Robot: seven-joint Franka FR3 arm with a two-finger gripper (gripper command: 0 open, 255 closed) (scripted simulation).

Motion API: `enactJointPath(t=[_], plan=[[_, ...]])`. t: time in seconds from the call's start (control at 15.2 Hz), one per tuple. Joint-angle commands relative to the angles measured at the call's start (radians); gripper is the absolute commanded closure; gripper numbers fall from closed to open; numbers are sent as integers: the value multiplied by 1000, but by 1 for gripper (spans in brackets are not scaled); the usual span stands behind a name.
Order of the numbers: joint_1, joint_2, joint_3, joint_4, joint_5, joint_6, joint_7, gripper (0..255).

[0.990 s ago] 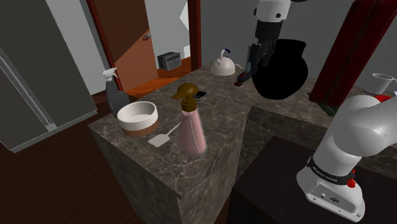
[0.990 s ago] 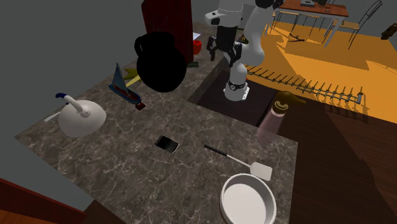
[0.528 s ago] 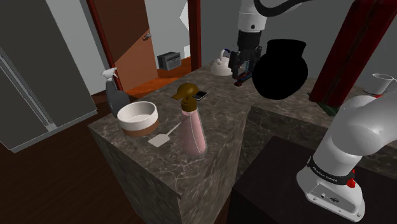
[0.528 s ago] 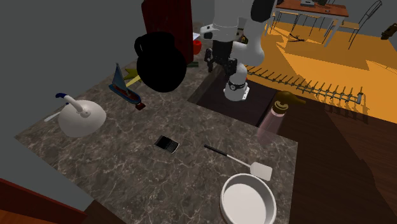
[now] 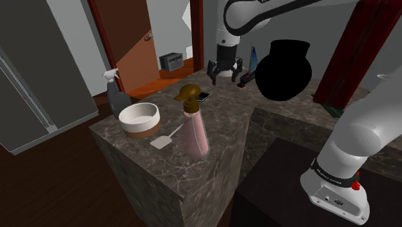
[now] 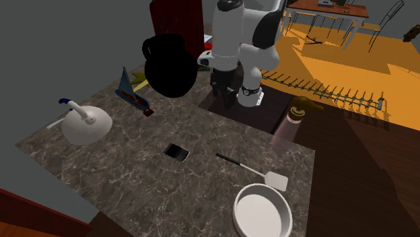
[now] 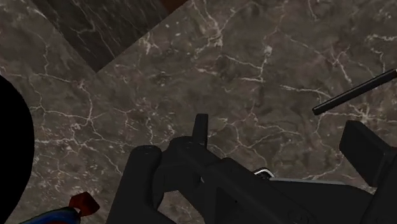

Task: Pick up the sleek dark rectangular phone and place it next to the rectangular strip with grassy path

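Note:
The dark rectangular phone (image 5: pixel 203 97) (image 6: pixel 177 152) lies flat in the middle of the marble counter (image 5: pixel 219 138). My gripper (image 5: pixel 225 71) (image 6: pixel 221 94) hangs open and empty above the counter, up and to the right of the phone in the shoulder view. In the wrist view its fingers (image 7: pixel 201 129) stand apart over bare marble, with a pale corner (image 7: pixel 261 171) peeking out under the hand. A yellow-green strip (image 6: pixel 139 81) lies at the counter's far side, partly hidden by a blue toy sailboat (image 6: pixel 127 86) and the black jug (image 6: pixel 169 64).
A pink pump bottle (image 5: pixel 194 129), a white bowl (image 5: pixel 138 119) and a spatula (image 5: pixel 166 137) stand near the counter's front end. A white kettle (image 6: pixel 86 124) sits beyond the phone. The black jug (image 5: pixel 283 68) rises beside the gripper. A grey spray bottle (image 5: pixel 116 95) stands behind the bowl.
The arm has swung to the shoulder view's left, away from the black jug and toward the phone. The hand has turned, and its fingers now show spread apart.

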Motion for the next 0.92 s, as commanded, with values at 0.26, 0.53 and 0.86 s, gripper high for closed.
enactJointPath(t=[0.26, 0.53, 0.86], plan=[[-41, 225, 16, 128, -31, 95, 227, 0], [-54, 373, 6, 235, -56, 133, 367, 0], [-61, 548, -28, 382, -74, 162, 523, 0]])
